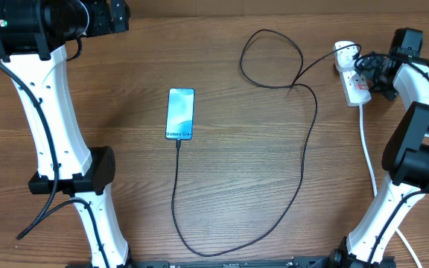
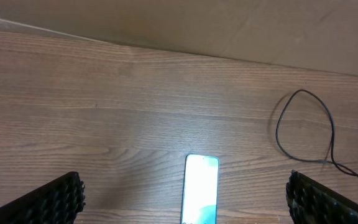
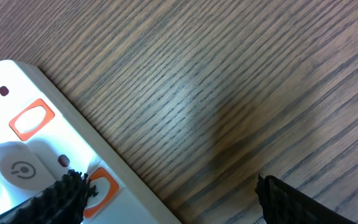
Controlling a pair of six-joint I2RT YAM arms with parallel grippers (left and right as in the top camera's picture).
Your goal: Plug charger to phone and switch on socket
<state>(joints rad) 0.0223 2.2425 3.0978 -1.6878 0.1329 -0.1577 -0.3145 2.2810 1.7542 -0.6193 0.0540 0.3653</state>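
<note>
One charger (image 1: 174, 186) joins phone (image 1: 180, 113), socket (image 1: 357, 88).

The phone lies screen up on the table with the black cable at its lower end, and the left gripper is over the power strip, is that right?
Not quite: the overhead view shows the right gripper, not the left, over the power strip. The phone does lie screen up on the table with the black cable at its lower end.

White arm links (image 1: 45, 112) with black joints (image 1: 99, 170) and black cables (image 1: 51, 209)
</note>
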